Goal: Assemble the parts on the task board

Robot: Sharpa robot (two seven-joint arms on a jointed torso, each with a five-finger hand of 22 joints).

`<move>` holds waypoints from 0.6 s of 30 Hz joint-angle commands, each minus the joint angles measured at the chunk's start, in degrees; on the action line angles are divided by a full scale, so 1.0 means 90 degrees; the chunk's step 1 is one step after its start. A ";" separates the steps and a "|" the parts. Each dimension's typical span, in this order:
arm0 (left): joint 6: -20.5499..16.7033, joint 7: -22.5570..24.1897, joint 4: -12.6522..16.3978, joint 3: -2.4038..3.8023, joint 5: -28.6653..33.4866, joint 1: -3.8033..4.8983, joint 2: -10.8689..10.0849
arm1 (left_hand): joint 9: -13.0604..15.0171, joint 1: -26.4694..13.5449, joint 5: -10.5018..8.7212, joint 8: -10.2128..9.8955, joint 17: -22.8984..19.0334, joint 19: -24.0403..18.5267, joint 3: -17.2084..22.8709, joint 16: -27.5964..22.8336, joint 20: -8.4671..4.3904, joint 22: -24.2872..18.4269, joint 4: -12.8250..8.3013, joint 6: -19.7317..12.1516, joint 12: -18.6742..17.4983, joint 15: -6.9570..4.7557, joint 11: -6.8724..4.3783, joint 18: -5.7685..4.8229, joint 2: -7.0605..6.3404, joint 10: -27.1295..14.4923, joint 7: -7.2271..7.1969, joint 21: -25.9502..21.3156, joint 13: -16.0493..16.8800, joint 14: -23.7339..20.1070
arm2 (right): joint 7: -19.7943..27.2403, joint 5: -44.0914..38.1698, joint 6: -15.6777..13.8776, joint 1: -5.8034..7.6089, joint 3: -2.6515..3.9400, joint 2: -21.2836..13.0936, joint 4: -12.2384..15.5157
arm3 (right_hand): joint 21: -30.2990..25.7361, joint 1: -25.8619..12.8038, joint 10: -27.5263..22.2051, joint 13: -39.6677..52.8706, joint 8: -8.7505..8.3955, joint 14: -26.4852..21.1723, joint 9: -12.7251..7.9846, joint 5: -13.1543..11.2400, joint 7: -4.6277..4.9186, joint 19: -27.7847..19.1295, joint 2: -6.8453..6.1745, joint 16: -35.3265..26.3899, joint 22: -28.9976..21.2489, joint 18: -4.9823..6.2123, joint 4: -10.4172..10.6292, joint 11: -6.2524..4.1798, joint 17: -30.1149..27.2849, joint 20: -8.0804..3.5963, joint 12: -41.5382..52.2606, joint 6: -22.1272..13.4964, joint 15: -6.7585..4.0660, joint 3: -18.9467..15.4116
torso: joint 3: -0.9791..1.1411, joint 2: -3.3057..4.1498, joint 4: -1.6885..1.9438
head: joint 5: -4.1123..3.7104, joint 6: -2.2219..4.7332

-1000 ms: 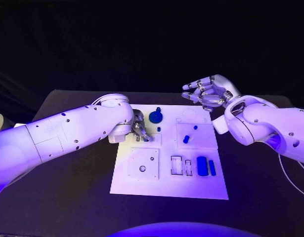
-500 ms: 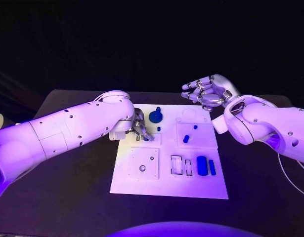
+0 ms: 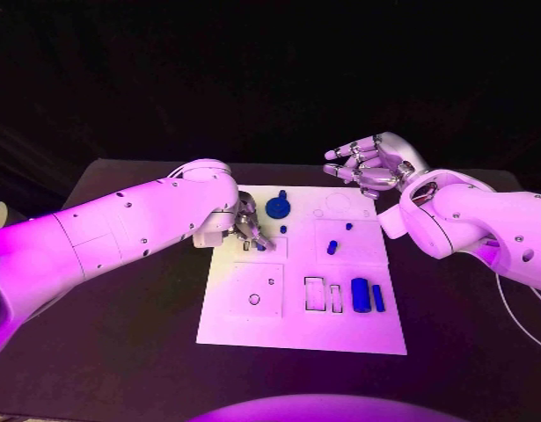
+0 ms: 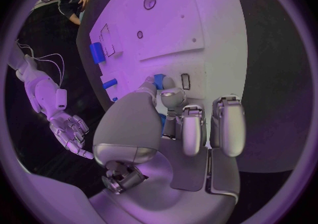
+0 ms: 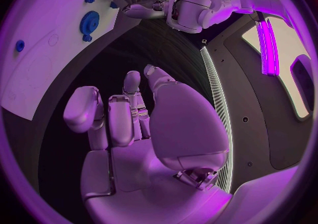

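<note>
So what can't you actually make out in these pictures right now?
- Head view: the left hand hides the board beneath it; its grip is unclear.
- Left wrist view: a small blue part sits at the fingertips; whether pinched or merely touched is hidden.
- Right wrist view: the blue gear shows whole near the board's curved edge.

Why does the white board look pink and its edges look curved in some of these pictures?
Head view: coloured light falls on the whole scene, so the white task board and both arms look pink, and the board's edges run straight. Left wrist view: a fisheye lens bows those edges, with the left hand looming large. Right wrist view: the same bending, behind the right hand.
</note>
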 commanded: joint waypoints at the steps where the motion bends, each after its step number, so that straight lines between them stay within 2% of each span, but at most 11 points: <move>1: 0.0232 -0.0713 -0.0089 -0.0051 -0.0188 -0.0040 -0.0019 | -0.0011 -0.0077 0.0011 -0.0027 0.1677 0.0433 -0.0106 0.0020 -0.0018 0.1198 0.0025 -0.0015 -0.0023 0.0003 0.0017 -0.0046 -0.0051 -0.0025 0.0044 0.0003 -0.0008 0.0671 | 0.0004 -0.0064 0.0060 -0.0006 -0.0001 -0.0004 0.0016 | -0.0033 -0.0069 -0.0037 -0.0006 0.0027 0.0190 0.0008 0.0017 -0.0004 -0.0032 0.0020 -0.0033 -0.0005 0.0091 0.0004 -0.0021 -0.0005 0.0014 -0.0023 0.0021 0.0035 -0.0041 | 0.0000 0.0004 -0.0001 | 0.0000 0.0001; 7: 0.0239 -0.0722 -0.0134 -0.0056 -0.0190 -0.0040 -0.0014 | 0.0005 -0.0102 0.0011 -0.0040 0.1677 0.0444 -0.0276 0.0020 -0.0024 0.1220 0.0133 0.0008 -0.0029 -0.0007 0.0009 -0.0052 0.0007 -0.0021 0.0035 0.0025 -0.0021 0.0671 | 0.0000 -0.0066 0.0056 -0.0006 -0.0002 -0.0012 0.0025 | -0.0041 -0.0086 -0.0039 -0.0014 0.0025 0.0191 0.0007 0.0018 -0.0005 -0.0032 0.0021 -0.0038 -0.0013 0.0092 0.0015 -0.0020 -0.0006 0.0014 -0.0024 0.0019 0.0036 -0.0061 | 0.0003 0.0008 0.0001 | 0.0001 -0.0002; 18: 0.0273 -0.0737 -0.0167 -0.0054 -0.0191 -0.0040 -0.0004 | 0.0022 -0.0120 0.0011 -0.0054 0.1677 0.0454 -0.0460 0.0020 -0.0030 0.1238 0.0213 0.0026 -0.0032 -0.0014 0.0003 -0.0057 0.0020 -0.0016 0.0029 0.0044 -0.0029 0.0671 | -0.0005 -0.0086 0.0057 -0.0006 -0.0003 -0.0028 0.0038 | -0.0044 -0.0103 -0.0037 -0.0019 0.0025 0.0192 0.0008 0.0020 -0.0005 -0.0028 0.0024 -0.0039 -0.0014 0.0091 0.0026 -0.0019 -0.0005 0.0014 -0.0021 0.0018 0.0036 -0.0078 | 0.0002 0.0005 -0.0006 | 0.0002 -0.0006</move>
